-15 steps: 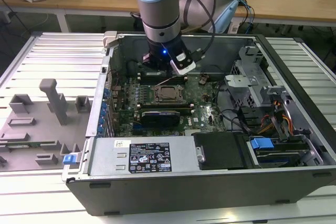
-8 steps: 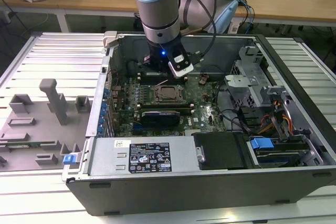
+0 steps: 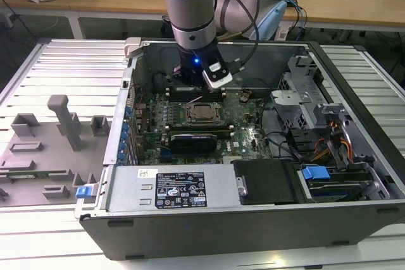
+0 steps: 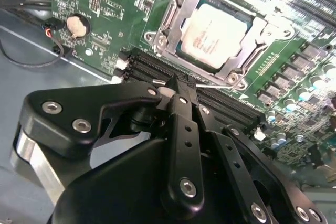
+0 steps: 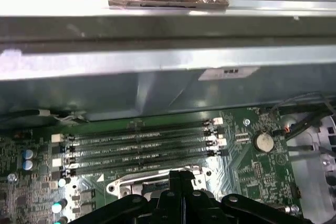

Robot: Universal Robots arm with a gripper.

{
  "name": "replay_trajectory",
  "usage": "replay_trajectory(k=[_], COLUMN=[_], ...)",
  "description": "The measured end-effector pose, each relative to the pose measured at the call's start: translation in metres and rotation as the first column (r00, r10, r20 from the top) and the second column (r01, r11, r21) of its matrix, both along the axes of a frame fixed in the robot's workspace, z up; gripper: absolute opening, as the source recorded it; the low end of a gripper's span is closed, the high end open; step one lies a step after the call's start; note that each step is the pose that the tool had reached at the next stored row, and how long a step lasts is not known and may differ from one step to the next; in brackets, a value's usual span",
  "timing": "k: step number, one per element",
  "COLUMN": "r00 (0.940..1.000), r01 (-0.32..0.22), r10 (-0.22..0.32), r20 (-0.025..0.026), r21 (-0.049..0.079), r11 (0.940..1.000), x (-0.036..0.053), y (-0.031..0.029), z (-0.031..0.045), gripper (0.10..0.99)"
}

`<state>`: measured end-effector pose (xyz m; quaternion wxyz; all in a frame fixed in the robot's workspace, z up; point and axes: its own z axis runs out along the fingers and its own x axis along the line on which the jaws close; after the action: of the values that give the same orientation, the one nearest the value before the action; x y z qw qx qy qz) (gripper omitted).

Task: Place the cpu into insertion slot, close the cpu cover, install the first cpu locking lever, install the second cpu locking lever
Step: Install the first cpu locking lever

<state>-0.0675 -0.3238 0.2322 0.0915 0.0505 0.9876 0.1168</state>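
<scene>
**While the chip (image 4: 212, 34) lies in its socket (image 3: 202, 114), the empty gripper (image 4: 177, 83) hangs beside it**

Because the chip lies flat and square within the socket, the cover (image 4: 251, 34) can rest over it, and it appears to do so. The silvery frame lies down around the chip, and its window leaves the pale metal face bare. That face is a matt silvery beige with faint print, and it sits level, not tilted. Green circuit board (image 4: 105, 3) surrounds the socket, inside the open computer case (image 3: 221, 226).

The gripper's fingers are pressed together with nothing between them. In both wrist views the tip hangs close to the socket's edge, by the black memory slots (image 5: 139, 148); whether it touches anything I cannot make out. Fingers drawn together like this form one narrow tip, which I judge suits pushing on a thin part better than carrying anything. With the chip seated and the cover down, the first two steps look done. Whether either locking lever is hooked in place I cannot tell.
</scene>
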Motion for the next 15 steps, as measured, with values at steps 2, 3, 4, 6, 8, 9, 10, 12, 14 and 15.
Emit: replay_trajectory(k=[2,3,4,6,8,9,10,12,14,15], r00=[1.0,1.0,1.0,1.0,1.0,1.0,1.0,1.0,1.0,1.0], r01=[0.0,0.0,0.0,0.0,0.0,0.0,0.0,0.0,0.0,0.0], r10=[0.0,0.0,0.0,0.0,0.0,0.0,0.0,0.0,0.0,0.0], r20=[0.0,0.0,0.0,-0.0003,-0.0005,-0.0005,-0.0007,-0.0008,-0.0008,-0.0008], r21=[0.0,-0.001,-0.001,0.0,0.0,0.0,-0.001,-0.001,-0.001,-0.001], r11=[1.0,1.0,1.0,1.0,1.0,1.0,1.0,1.0,1.0,1.0], x=[0.0,0.0,0.0,0.0,0.0,0.0001,0.0001,0.0,0.0,0.0], y=[0.0038,0.005,0.0065,0.0076,0.0089,0.0091,0.0092,0.0096,0.0097,0.0097], z=[-0.0009,-0.0014,-0.0028,-0.005,-0.0075,-0.0083,-0.0091,-0.0103,-0.0111,-0.0111], gripper=[0.106,0.106,0.106,0.106,0.106,0.106,0.106,0.106,0.106,0.106])
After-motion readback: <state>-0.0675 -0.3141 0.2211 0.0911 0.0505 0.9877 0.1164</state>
